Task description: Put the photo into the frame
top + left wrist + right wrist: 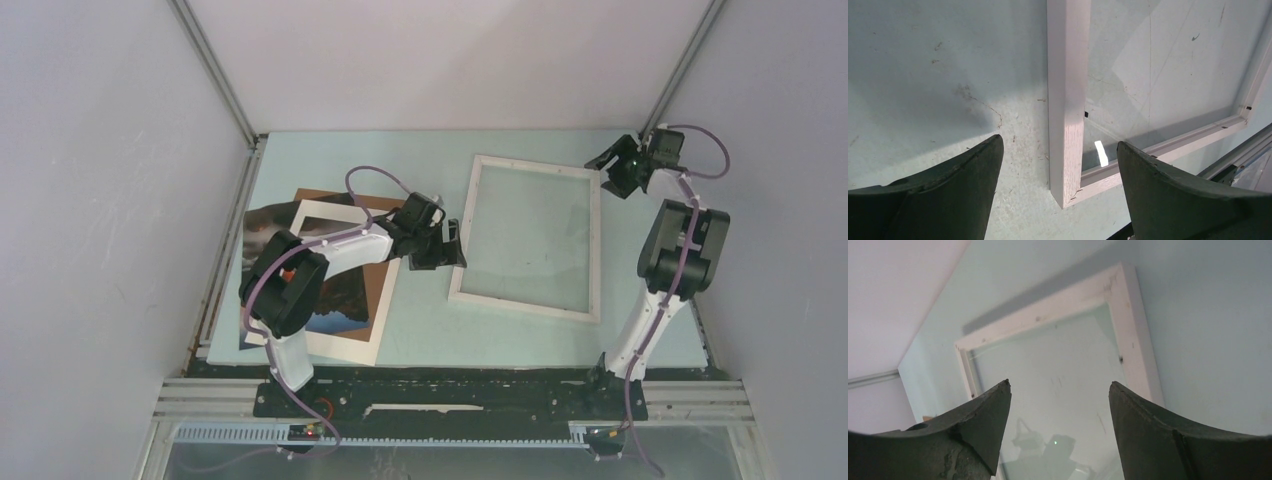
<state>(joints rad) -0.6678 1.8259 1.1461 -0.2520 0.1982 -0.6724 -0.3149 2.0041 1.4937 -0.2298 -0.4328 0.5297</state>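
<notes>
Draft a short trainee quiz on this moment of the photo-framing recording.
1. True or false: the photo already lies inside the frame.
2. Which side of the frame is the left gripper beside? A) its left rail B) its right rail C) its far rail
3. Fill in: the right gripper, near the frame's far right corner, has its jaws ____.
Key: 1 false, the photo lies apart, left of the frame; 2 A; 3 open, holding nothing.

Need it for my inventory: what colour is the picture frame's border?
The thin rectangular picture frame is white, faintly grained; clearest in left wrist view.
</notes>
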